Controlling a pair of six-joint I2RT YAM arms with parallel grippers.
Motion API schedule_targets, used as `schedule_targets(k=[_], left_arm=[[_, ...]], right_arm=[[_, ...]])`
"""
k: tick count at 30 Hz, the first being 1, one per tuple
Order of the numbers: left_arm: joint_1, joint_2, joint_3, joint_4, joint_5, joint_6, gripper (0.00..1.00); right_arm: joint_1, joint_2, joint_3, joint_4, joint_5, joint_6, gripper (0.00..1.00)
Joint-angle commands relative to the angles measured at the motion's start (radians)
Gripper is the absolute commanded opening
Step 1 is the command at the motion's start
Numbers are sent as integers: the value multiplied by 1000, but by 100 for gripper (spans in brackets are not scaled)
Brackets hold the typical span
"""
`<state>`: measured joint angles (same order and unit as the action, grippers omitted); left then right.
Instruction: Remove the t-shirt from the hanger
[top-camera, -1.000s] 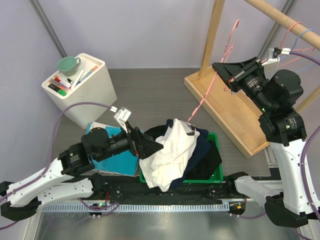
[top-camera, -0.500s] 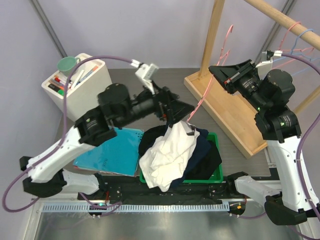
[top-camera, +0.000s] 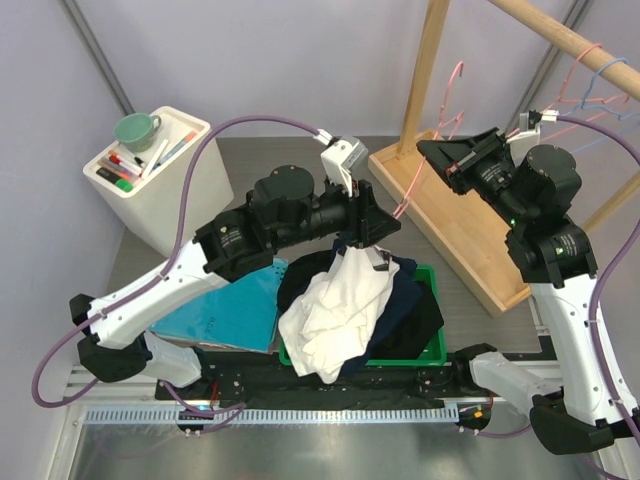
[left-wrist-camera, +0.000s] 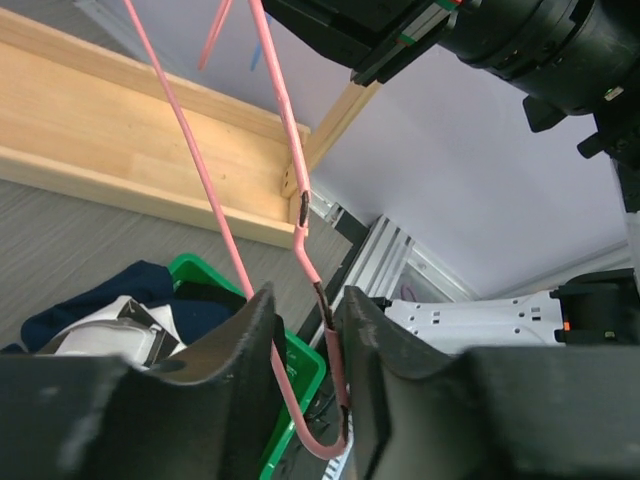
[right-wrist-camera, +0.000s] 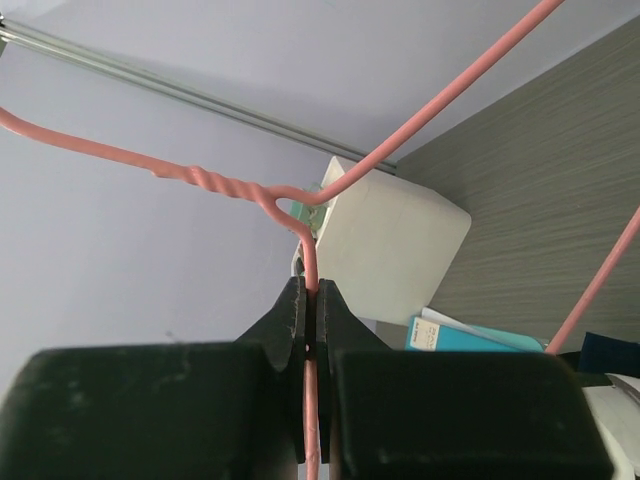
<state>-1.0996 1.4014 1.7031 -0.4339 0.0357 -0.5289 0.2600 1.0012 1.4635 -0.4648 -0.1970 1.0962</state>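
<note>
A grey table (top-camera: 300, 190) is set before pale lilac walls. At far left a white box (top-camera: 185, 195) is seen, with a green mug (top-camera: 135, 128) and markers on top. Near the front edge a teal folder (top-camera: 225, 310) lies flat. The left gripper (left-wrist-camera: 305, 300) is held above the middle of the table, its fingers apart, with the lower wire of the pink hanger (right-wrist-camera: 215, 183) running between them; whether the wire is touched cannot be told. Just below, the white t-shirt (top-camera: 335, 310) is heaped in a green bin (top-camera: 434, 350), off the hanger, spilling over the bin's left rim beside dark garments (top-camera: 410, 310). Further right, one shoulder wire of the hanger is pinched just past the twisted neck by the closed right gripper (right-wrist-camera: 310, 300). A wooden rack (top-camera: 460, 230) stands behind.
</note>
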Motion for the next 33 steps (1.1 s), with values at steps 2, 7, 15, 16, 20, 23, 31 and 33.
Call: schedule_targets(k=[2,7,15,16,20,23,31,33], left_arm=[[1,14,-8,-5,-23,-6,12],[1,30,47,-45,-89,6,0],[1,61,141,-78,-233,47,0],[1,67,156,-77,-243,50,0],[1,93,190,-85,-290,66,0],[1,107,208,-91,-307,75,0],[1,125,208,-94,-300,81,0],[3,128,211,-91,-295,79,0]], right_arm=[[4,-32,-9,31,18,-10,2],[5,-29,-17,14,8,-27,12],[21,-1,-61,-3,-96,-116,60],[33,7,-61,-6,-102,-124,62],[74,4,-74,-6,-96,-139,64],[99,-6,-91,0,-79,-137,59],[140,-4,-132,52,-64,-110,41],[159,0,-134,54,-55,-107,38]])
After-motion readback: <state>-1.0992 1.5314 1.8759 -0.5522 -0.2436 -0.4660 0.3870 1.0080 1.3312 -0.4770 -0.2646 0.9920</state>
